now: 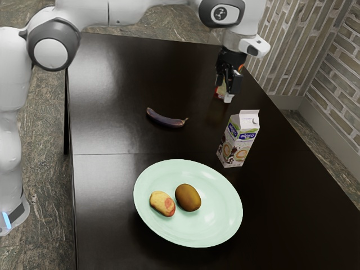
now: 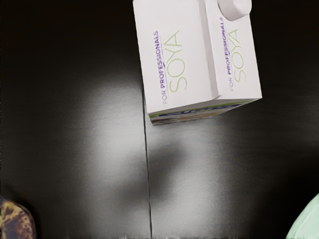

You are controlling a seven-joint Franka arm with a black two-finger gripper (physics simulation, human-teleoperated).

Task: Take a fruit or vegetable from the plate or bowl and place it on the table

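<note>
Plate (image 1: 219, 225) sits near the "alpro" "SOYA" carton (image 1: 241, 140); how my jaws stand, I can't tell.

Your surface (image 1: 101, 191) is dark and glossy, with a thin seam (image 1: 112, 153) running across it to the carton (image 1: 239, 142). You have that white Alpro soya carton standing upright near the pale green plate (image 1: 222, 222), which sits flat. Well apart from the plate lies your dark, curved banana (image 1: 166, 119). Look past the carton: something red and yellow (image 1: 220, 90) is mostly hidden, its footing unclear.
</note>
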